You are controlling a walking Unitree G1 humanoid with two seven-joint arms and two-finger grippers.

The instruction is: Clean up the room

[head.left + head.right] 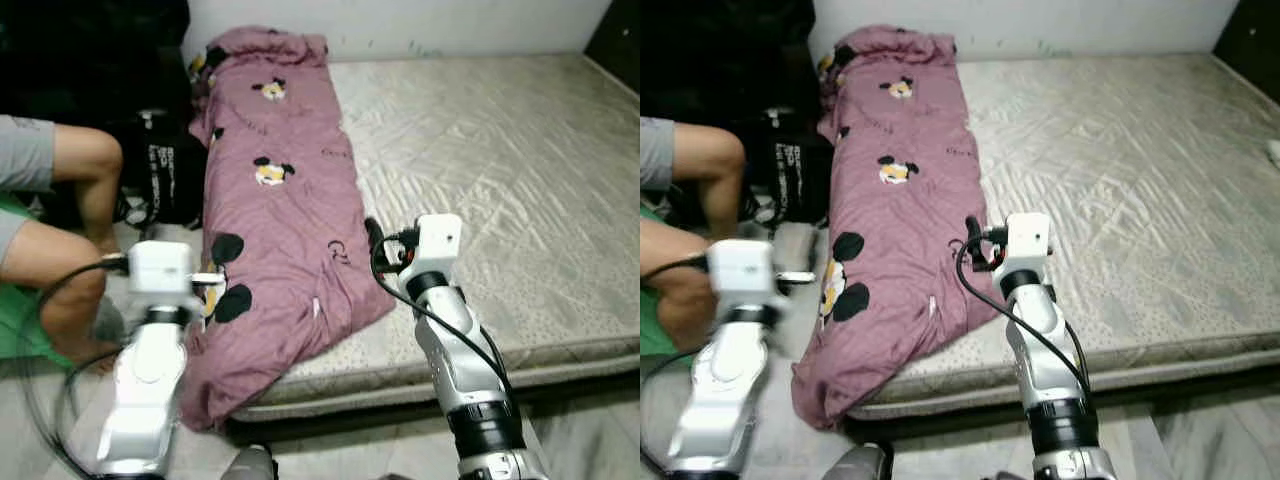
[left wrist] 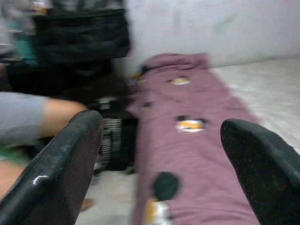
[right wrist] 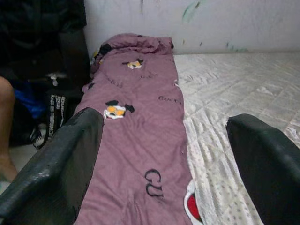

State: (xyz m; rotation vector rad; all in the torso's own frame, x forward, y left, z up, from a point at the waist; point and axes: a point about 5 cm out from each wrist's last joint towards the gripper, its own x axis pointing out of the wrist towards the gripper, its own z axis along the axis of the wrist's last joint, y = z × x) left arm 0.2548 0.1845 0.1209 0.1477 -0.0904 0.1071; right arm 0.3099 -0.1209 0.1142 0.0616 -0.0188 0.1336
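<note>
Seated person (image 1: 55, 240), black bag (image 1: 165, 170)

Left wrist view all smeared, print on the blanket (image 2: 187, 140) just blobs. Person (image 1: 50, 250) chopped off by the frame edge, only legs and a bit of grey shorts. Bed (image 1: 500, 180) running out past the right side. Black bag (image 1: 165, 170) lettering too small to read. Dark corner behind it basically mush.

Soft matt cloth on the mauve blanket (image 1: 285, 215), printed with cartoon patches and creased. Quilted, faintly shiny fabric with a stitched rough texture on the mattress (image 1: 500, 170). Glossy black plastic on the left gripper's fingers (image 2: 61, 159); brushed silver metal on the arms. Matt painted wall (image 3: 211, 23), scuffed.
</note>
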